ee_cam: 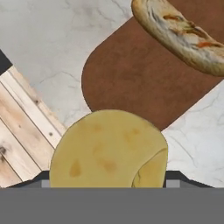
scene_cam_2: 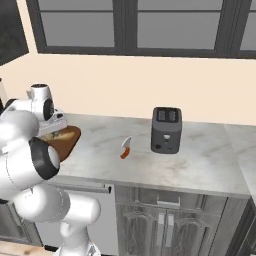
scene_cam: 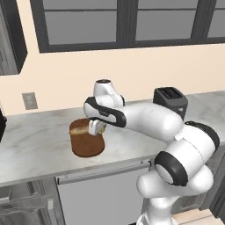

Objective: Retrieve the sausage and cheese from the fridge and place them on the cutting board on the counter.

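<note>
Left base view is showing the gripper (scene_cam: 96, 128) hanging over the cutting board (scene_cam: 88, 145) on the counter (scene_cam: 35, 145), beside the sausage; right base view is catching the board's near end (scene_cam_2: 67, 142); hand view is showing the cheese (ee_cam: 109, 148) sitting clamped between the fingers above the board, looking light, firm, slightly slick; gripping its flat sides seems wisest.

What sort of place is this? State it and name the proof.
A home kitchen, rendered: a white-grey marbled stone counter over grey cabinets, a dark boxy two-slot toaster standing on it, and a dark reddish-brown wooden oval cutting board with a tan sausage lying on it.
</note>
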You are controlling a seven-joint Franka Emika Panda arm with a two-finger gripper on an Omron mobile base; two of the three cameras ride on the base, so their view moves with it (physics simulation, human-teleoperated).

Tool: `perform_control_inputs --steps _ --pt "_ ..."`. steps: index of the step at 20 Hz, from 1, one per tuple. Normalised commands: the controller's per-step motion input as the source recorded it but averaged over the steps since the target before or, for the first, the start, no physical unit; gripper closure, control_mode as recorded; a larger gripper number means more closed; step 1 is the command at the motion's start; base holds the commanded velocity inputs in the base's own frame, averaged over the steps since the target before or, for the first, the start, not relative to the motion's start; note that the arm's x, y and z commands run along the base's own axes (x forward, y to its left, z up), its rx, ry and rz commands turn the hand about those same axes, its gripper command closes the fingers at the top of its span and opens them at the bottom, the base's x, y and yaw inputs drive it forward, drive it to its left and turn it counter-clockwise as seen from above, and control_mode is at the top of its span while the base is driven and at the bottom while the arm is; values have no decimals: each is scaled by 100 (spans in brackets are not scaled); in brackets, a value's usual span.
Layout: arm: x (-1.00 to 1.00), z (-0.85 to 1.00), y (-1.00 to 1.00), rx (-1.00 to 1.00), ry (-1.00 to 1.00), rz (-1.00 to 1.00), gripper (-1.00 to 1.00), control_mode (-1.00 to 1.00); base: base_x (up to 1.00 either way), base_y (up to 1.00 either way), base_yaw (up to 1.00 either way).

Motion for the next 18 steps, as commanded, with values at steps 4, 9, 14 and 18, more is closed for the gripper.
perform_control_inputs --steps 4,9,14,18 --pt "40 -35 0 0 -3 0 100 -100 0 0 0" --pt "36 -51 2 0 -13 0 100 -100 0 0 0" --pt "10 -41 1 0 -1 0 100 -100 0 0 0" --pt "24 -44 0 0 0 0 100 -100 0 0 0"
